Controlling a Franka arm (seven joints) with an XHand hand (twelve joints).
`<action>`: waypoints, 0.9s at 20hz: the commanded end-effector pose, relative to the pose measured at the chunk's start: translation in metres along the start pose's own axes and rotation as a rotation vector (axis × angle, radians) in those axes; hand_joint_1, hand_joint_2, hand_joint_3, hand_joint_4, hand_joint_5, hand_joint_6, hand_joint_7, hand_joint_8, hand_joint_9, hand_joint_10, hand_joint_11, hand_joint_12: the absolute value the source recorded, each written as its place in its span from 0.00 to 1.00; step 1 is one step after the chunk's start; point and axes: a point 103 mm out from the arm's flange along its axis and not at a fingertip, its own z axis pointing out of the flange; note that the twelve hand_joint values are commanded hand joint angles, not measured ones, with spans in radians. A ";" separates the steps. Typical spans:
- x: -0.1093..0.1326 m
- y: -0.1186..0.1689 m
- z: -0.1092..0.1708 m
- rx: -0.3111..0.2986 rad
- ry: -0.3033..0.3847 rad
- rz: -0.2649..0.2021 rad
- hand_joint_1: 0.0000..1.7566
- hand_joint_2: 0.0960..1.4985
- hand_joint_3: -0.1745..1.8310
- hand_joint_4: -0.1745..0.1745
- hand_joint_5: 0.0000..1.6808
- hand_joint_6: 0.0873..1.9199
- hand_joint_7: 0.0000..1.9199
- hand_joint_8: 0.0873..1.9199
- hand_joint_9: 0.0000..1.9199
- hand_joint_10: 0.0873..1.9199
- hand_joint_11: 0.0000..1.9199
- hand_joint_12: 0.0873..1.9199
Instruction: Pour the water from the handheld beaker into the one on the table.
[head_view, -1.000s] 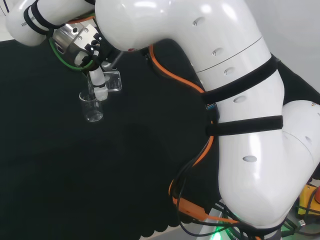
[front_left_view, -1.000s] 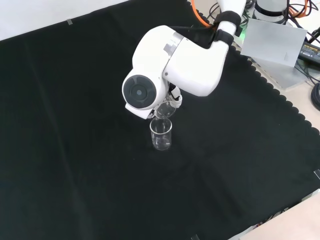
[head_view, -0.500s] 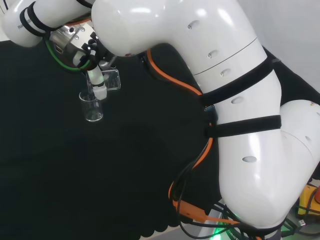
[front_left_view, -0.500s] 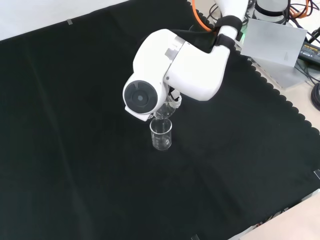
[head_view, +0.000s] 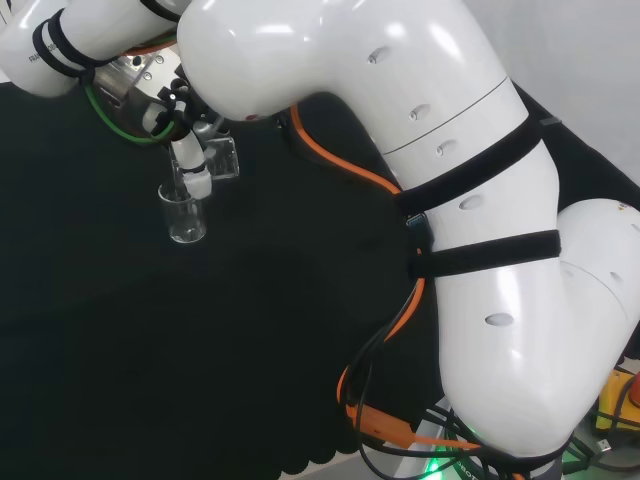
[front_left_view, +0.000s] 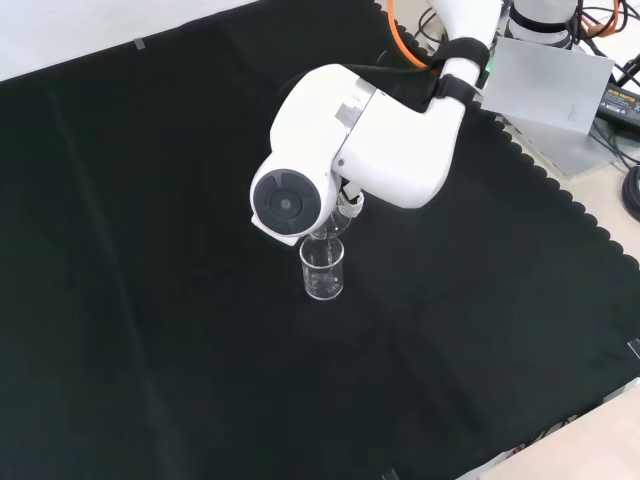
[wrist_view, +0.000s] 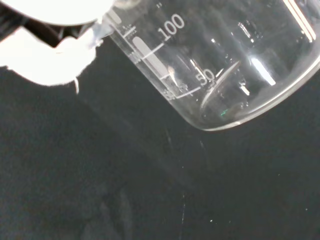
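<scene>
On the black cloth (front_left_view: 150, 250), front view centre, I am logging one clear table beaker (front_left_view: 323, 270) standing upright. Directly above it, the hand (head_view: 190, 160) is gripping a tilted handheld beaker (head_view: 222, 160) with fingers curled round it, its lip hanging over the lower rim. Contents: I cannot tell.

In the head view the hand (head_view: 190, 160) and the tipped beaker (head_view: 222, 158) it holds have drifted slightly toward ten o'clock, still about as high above the standing beaker (head_view: 186, 213). In the front view the arm link (front_left_view: 345, 150) has edged toward four o'clock.
</scene>
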 end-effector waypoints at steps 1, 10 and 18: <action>0.004 -0.002 -0.002 0.012 -0.007 0.007 0.65 0.34 0.50 0.89 0.75 0.38 0.91 0.04 0.77 0.37 0.72 0.39; 0.005 -0.003 -0.006 0.018 -0.027 0.016 0.65 0.34 0.50 0.88 0.75 0.38 0.91 0.04 0.77 0.38 0.72 0.39; -0.002 -0.004 0.002 0.015 -0.021 0.019 0.65 0.34 0.50 0.89 0.75 0.38 0.91 0.04 0.77 0.38 0.72 0.39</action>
